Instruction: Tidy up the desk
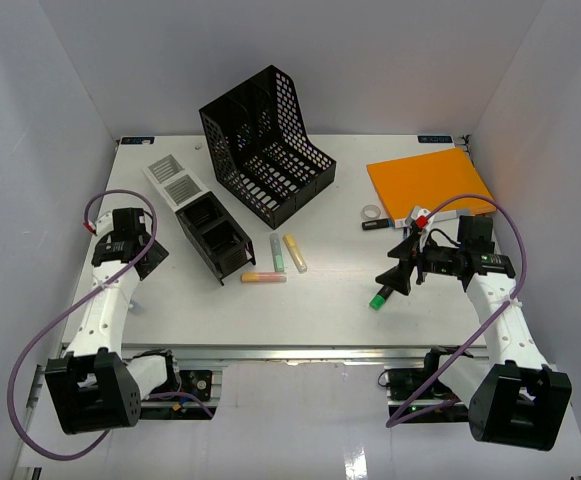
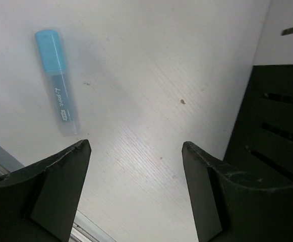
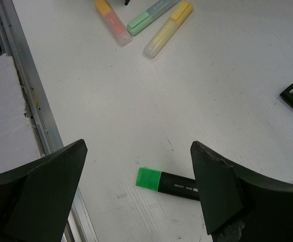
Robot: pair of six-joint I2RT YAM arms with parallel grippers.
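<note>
while the right tool point(image 3: 138, 145) hangs spread, the green-capped marker point(image 3: 169, 183) lies just beneath it, long axis spanning the gap.

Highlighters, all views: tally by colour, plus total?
Orange highlighter: 1
Pale green highlighter: 1
Yellow highlighter: 1
Green-capped black highlighter: 1
Blue highlighter: 1
Total: 5
</note>
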